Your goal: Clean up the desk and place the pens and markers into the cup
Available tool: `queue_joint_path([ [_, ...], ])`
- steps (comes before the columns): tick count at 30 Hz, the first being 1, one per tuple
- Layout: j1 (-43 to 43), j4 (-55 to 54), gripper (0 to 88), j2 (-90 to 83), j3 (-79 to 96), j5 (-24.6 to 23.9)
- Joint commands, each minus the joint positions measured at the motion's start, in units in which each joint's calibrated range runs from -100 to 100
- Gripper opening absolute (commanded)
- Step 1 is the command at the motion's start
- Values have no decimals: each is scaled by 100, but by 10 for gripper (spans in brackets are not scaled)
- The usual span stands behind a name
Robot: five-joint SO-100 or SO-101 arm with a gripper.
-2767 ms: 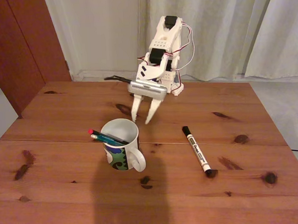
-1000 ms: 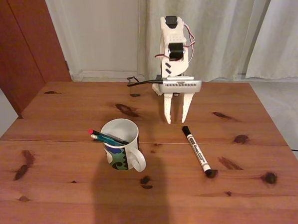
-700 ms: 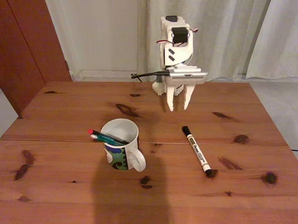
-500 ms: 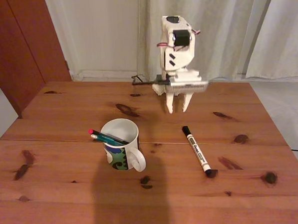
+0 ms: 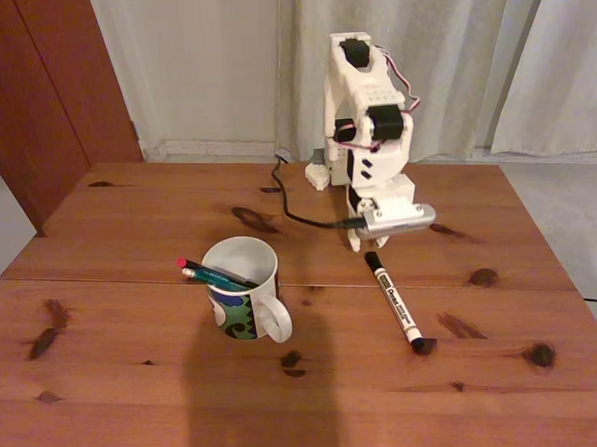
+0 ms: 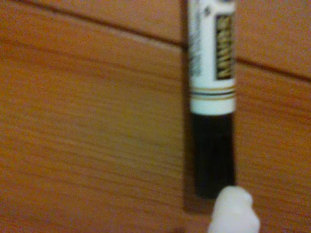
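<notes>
The white marker with black cap lies on the desk, right of the cup. Both thin pens lean inside the cup, their ends sticking out over its left rim. My gripper is lowered close to the desk at the marker's capped far end; its body hides most of the fingers. In the wrist view the marker runs up the frame with its black cap toward me, and one white fingertip sits just below the cap's end. How far apart the jaws stand is not visible.
A black cable trails from the arm's base across the desk behind the cup. Curtains and a wall close off the far edge. Bare wood lies in front of the cup and the marker.
The arm has swung from behind the cup to the right and come down from a raised pose to the marker's cap end. Cup, pens and marker have not moved.
</notes>
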Motion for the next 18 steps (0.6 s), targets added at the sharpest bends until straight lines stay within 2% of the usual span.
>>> queue_joint_path([
  [1, -54, -55, 150, 124, -604, -87],
  [13, -70, -63, 149, 637, -1280, -92],
  [18, -223, -691, 149, 704, -1298, -328],
])
